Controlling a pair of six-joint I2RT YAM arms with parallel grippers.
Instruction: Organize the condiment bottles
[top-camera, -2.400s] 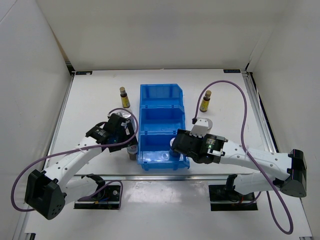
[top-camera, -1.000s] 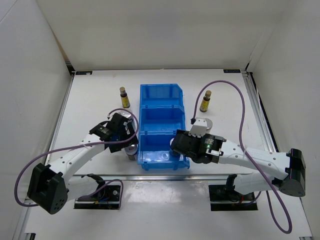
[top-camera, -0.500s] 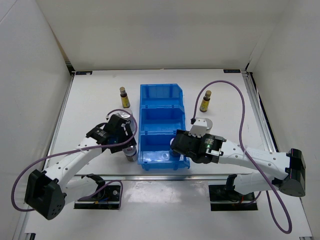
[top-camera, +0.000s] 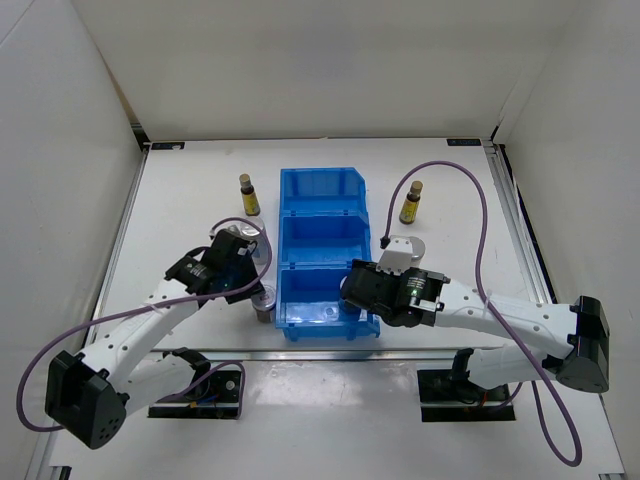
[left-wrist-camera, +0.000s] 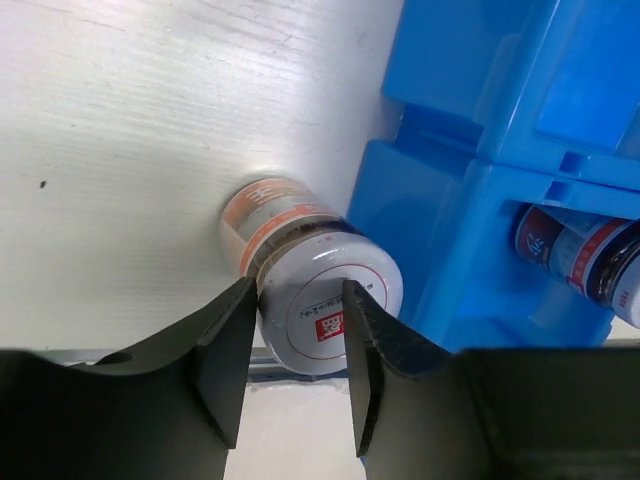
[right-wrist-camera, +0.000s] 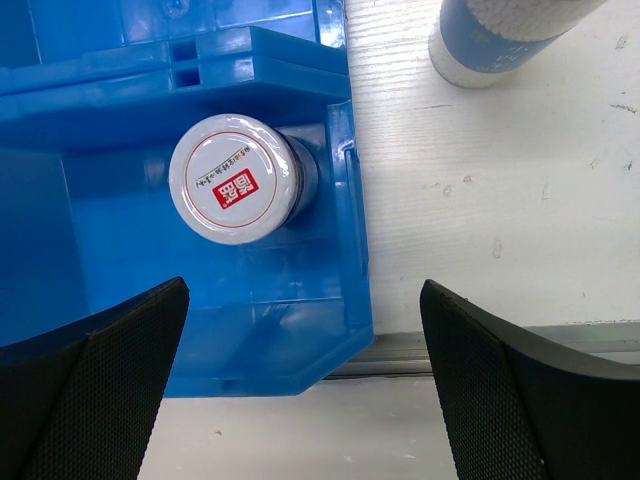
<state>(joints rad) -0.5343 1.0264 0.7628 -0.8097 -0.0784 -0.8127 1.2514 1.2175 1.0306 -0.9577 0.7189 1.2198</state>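
A short silver jar (left-wrist-camera: 320, 325) with a red-marked lid stands on the table against the blue bin (left-wrist-camera: 480, 120). My left gripper (left-wrist-camera: 297, 290) has its jaws drawn narrow at that lid. The left finger touches the lid's edge and the right finger lies across its face, so a grip is unclear. From above, the jar (top-camera: 262, 300) sits just beyond my left gripper (top-camera: 250, 283). A second jar (right-wrist-camera: 233, 180) stands in the bin's near compartment (right-wrist-camera: 200, 330), below my open right gripper (right-wrist-camera: 303, 290). Two amber bottles (top-camera: 246, 193) (top-camera: 410, 202) stand either side of the bin (top-camera: 322, 215).
A white-blue cylinder (top-camera: 234, 232) stands behind my left wrist. Another cylinder (right-wrist-camera: 500, 40) is on the table right of the bin, close to my right gripper. The table's metal front rail (right-wrist-camera: 480, 345) runs just beyond the bin's near wall.
My left jaws have narrowed from wide open to the jar's lid, and the left arm has shifted slightly left. The right arm and its open jaws have not moved.
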